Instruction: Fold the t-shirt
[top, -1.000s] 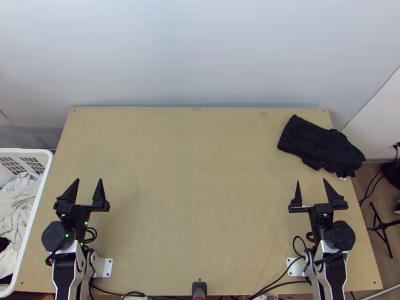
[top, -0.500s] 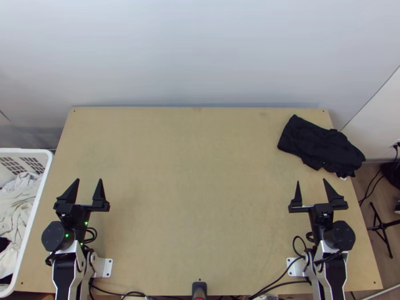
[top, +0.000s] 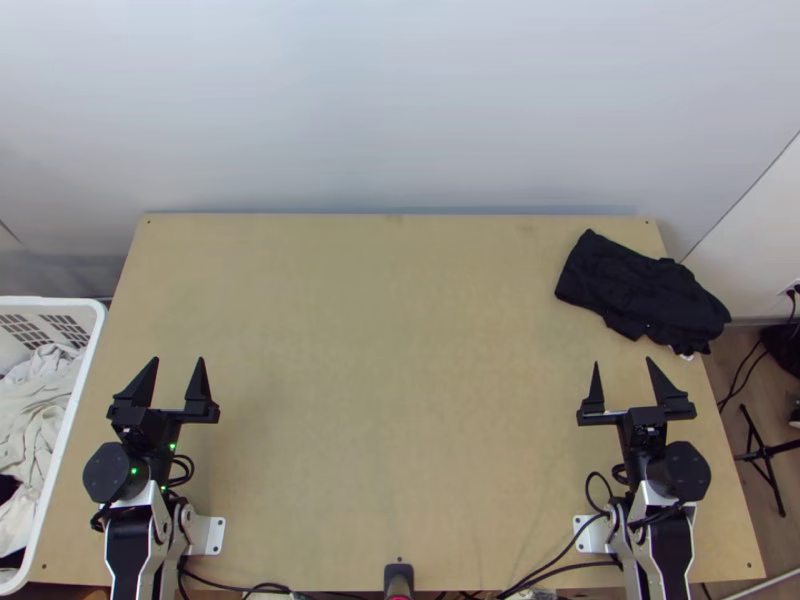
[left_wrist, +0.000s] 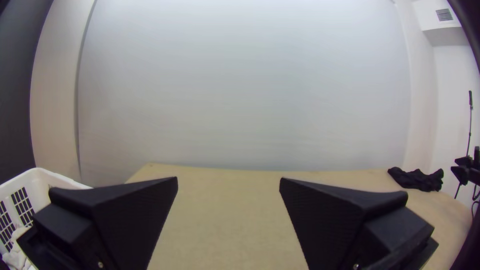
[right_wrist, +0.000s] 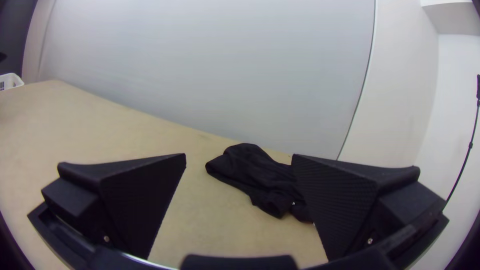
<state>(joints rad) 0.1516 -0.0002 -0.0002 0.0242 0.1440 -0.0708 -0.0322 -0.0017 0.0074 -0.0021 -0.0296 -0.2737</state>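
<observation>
One bunched black t-shirt (top: 640, 290)

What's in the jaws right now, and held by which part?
Nothing is held: both the left and right jaws are open, and the black shirt lies bunched on the table.

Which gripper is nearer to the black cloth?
The right gripper; the cloth lies just beyond it, far across the table from the left gripper.
</observation>
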